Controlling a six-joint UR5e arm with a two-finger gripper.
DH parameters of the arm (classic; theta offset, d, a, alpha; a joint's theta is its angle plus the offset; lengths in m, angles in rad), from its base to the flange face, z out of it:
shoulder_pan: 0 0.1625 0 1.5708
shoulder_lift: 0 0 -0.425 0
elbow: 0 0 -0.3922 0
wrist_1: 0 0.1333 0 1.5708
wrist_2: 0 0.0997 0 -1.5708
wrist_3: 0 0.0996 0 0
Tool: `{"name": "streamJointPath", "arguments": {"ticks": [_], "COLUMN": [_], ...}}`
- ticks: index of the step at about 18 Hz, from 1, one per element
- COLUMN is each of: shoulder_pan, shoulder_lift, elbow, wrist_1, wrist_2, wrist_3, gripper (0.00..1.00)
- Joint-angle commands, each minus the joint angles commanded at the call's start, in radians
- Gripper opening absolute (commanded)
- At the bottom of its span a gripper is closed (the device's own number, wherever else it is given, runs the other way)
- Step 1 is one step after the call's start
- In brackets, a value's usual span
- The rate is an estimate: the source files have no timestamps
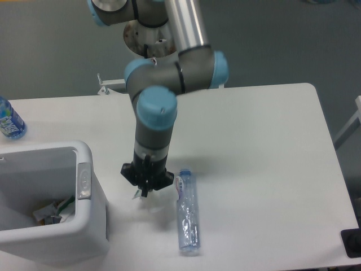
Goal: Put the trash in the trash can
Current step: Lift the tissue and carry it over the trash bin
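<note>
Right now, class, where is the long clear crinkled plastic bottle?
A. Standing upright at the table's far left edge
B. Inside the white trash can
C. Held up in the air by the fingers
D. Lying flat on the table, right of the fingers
D: the crinkled bottle lies on its side on the table, just right of the fingers, outside the trash can.

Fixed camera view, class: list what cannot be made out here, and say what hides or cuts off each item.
- Gripper: fingertips blurred and small; open or shut, holding anything, unclear.
- Trash can: cut off by the left and bottom edges; its near wall hides most of the contents.
- Upright bottle: cropped by the left edge, label unreadable.
- Clear plastic bottle: contents too small to identify.
</note>
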Motion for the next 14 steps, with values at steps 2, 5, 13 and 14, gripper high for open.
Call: {"name": "streamJointPath", "arguments": {"ticks": [2, 5, 13, 14], "shoulder_pan": [0.051, 0.11, 0.101, 0.092], "shoulder_lift": [0.022, 0.029, 0.041, 0.046], "elbow": [0.063, 0.172, 0.276, 0.276], "wrist_1": [0.0, 0.003, 0.008, 0.008], "wrist_2": [-0.09, -0.233, -0.345, -0.356], "wrist_3": [-0.027, -0.184, -0.386, -0.4], "gripper": [0.0, 0.0, 0.0, 0.0]}}
